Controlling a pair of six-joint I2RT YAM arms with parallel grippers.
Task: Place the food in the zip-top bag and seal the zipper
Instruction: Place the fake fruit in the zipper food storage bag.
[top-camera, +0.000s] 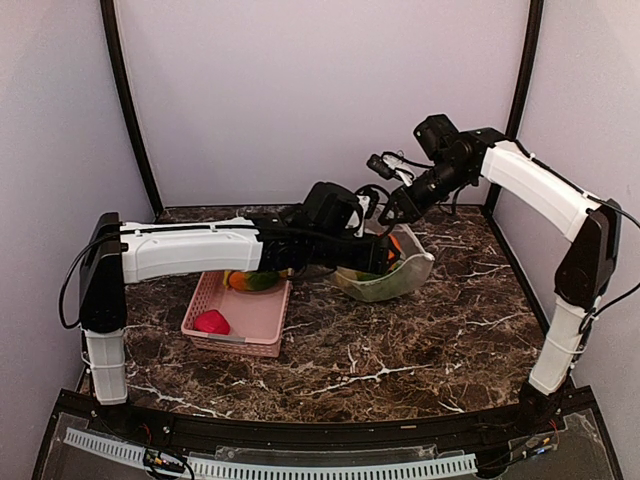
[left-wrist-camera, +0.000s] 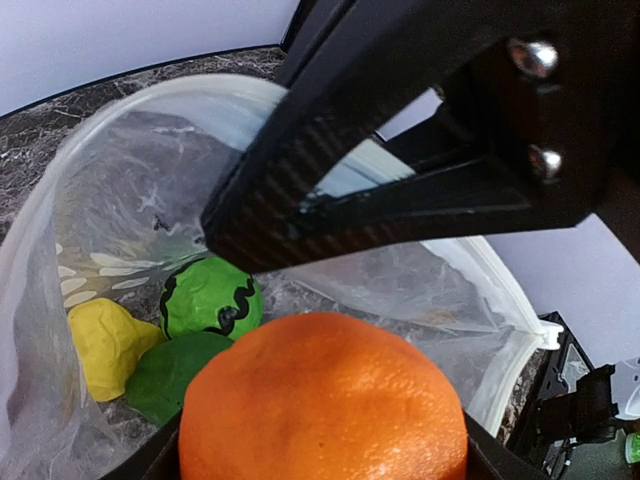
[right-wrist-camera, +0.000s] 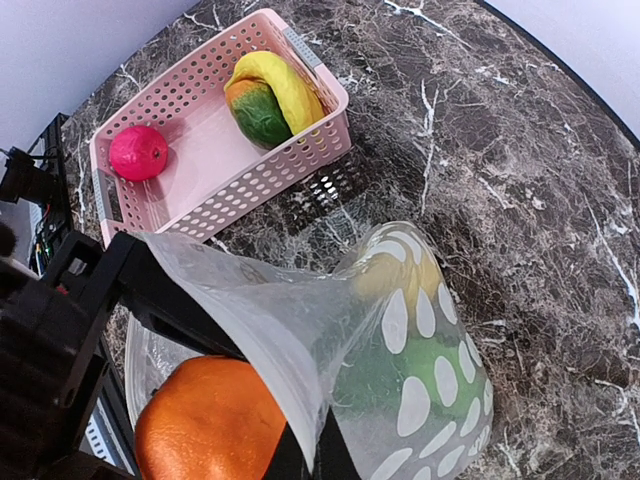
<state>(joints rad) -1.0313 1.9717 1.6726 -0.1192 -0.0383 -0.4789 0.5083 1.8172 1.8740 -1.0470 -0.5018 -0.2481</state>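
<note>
In the pink basket (top-camera: 235, 345) on the bench (top-camera: 400, 360) lie a magenta-red piece (top-camera: 211, 322) and a yellow-green fruit (top-camera: 252, 281). An orange (left-wrist-camera: 320, 400), glossy, rigid and probably slippery, is clamped across its middle by the left hand (top-camera: 372, 252) at the mouth of the zip-top bag (top-camera: 390, 282). The bag's thin, limp film is pinched at the rim by the right hand (top-camera: 390, 212).

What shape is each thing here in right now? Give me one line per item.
Clear polka-dot zip-top bag: held open, partly filled.
Zipper strip: unsealed.
Glossy orange toy fruit: gripped at the bag's mouth.
Left gripper: shut on the orange.
Right gripper: shut on the bag's rim.
Green pieces, yellow lemon-like piece: inside the bag.
Pink slotted plastic basket: holds magenta-red piece and yellow banana.
</note>
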